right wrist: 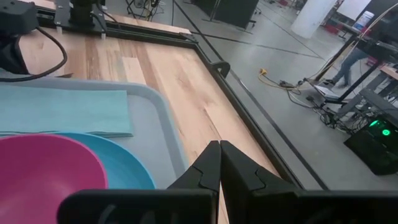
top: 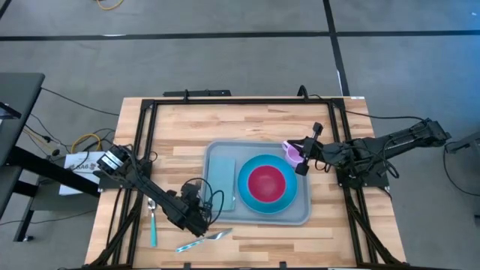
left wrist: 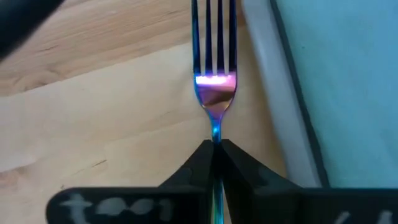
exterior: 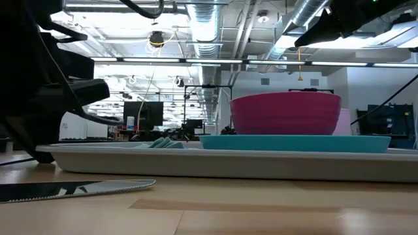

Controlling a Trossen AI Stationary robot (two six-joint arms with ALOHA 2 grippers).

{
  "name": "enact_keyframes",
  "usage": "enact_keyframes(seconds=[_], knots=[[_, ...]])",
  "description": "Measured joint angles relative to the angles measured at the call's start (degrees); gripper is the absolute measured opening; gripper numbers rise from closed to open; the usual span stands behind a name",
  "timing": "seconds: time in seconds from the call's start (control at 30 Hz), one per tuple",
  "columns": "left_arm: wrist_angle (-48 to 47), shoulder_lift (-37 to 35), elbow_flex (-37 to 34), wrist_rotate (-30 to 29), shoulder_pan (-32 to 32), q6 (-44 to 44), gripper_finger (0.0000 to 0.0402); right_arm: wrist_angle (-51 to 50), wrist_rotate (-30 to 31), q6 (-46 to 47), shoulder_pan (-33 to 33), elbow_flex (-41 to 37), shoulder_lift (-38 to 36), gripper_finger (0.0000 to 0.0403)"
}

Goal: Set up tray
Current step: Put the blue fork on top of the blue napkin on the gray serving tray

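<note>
Left end effector (left wrist: 214,149) is clamped shut on the fork (left wrist: 214,87) handle, low over the counter (top: 187,127) just off the tray's (top: 304,217) near-left corner. Tray sits mid-counter, already carrying the napkin (top: 222,178), plate (top: 289,201) and bowl (top: 266,183).

My read of the step: lift the fork and place it in the tray. Grip is thin and at the neck end of the handle, so lift slowly and keep the tines level (a tilt could let it pivot). Clear the raised rim before moving across, then set it down on the napkin, not on the plate.

Right end effector (right wrist: 219,152) is closed and empty, hovering over the tray's far-right corner beside a pink cup (top: 291,152); keep it parked there.

In the way: a knife (top: 206,238) lies just beside the left arm on the counter, a spoon (top: 152,221) further left. Cables trail near the wrist, so watch for snags.
</note>
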Motion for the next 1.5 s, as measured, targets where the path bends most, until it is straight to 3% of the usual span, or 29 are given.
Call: enact_keyframes(seconds=[0.27, 0.37, 0.47, 0.73, 0.87, 1.03, 1.5], knots=[[-15.7, 0.3, 8.7, -2.3, 0.1, -6.8, 0.0003, 0.0, 0.0, 0.0, 0.0, 0.0, 0.0, 0.0000], [-18.7, 0.2, 11.8, -9.9, 0.1, -9.8, 0.0002, 0.0, 0.0, 0.0, 0.0, 0.0, 0.0, 0.0000], [-16.5, 0.2, 14.0, -15.6, 1.8, -8.9, 0.0002, 0.0, 0.0, 0.0, 0.0, 0.0, 0.0, 0.0000], [-6.0, 0.2, 14.2, -17.7, 11.2, 8.3, 0.0001, 0.0, 0.0, 0.4, 0.0, 0.0, 0.0, 0.0000], [-5.7, 0.2, 14.1, -15.7, 15.6, 13.6, 0.0001, 0.0, 0.0, 0.3, 0.0, 0.0, 0.0, 0.0000], [2.2, 0.2, 11.8, -15.1, 17.4, 18.6, 0.0001, 0.0, 0.0, 0.1, 0.0, 0.0, 0.0, 0.0000], [8.8, 0.2, 6.0, -11.8, 15.7, 14.5, 0.0000, 0.0, 0.0, 0.0, 0.0, 0.0, 0.0, 0.0000]])
